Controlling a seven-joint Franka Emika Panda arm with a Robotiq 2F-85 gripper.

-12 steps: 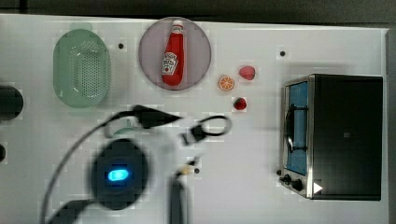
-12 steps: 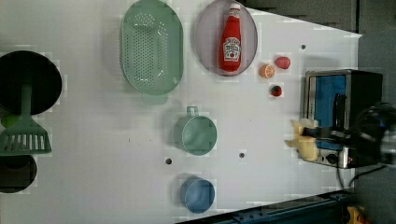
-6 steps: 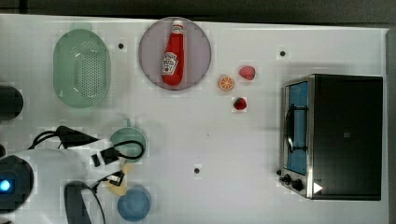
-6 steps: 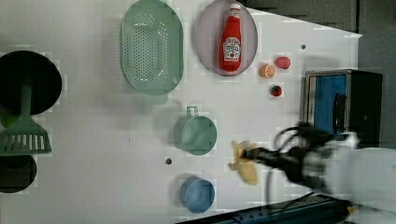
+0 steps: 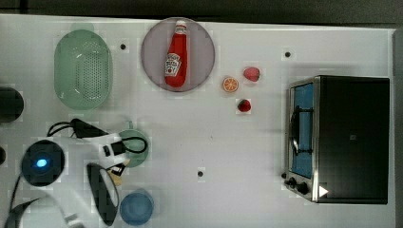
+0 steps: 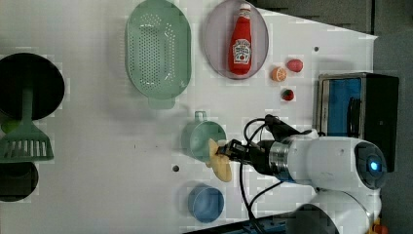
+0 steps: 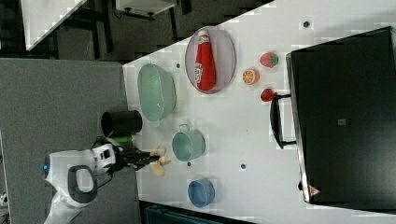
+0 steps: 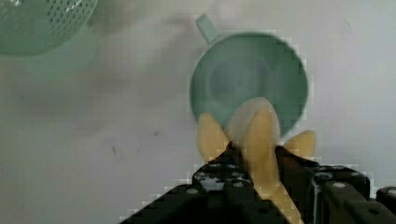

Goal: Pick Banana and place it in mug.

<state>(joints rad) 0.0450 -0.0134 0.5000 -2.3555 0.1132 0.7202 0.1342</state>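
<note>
Gripping the banana (image 8: 258, 140) between its 2 fingers, the gripper (image 8: 254, 161) holds the fruit above the white table (image 6: 97, 146), with the peeled tip overlapping the rim of the mug (image 8: 249, 77). In the left view, the banana (image 6: 220, 165) sits at 4 o'clock of the mug (image 6: 200, 139), and the blue cup (image 6: 206, 204) lies at 6 o'clock of the mug. The green basket (image 6: 158, 48) lies at 11 o'clock of the mug, well apart.
</note>
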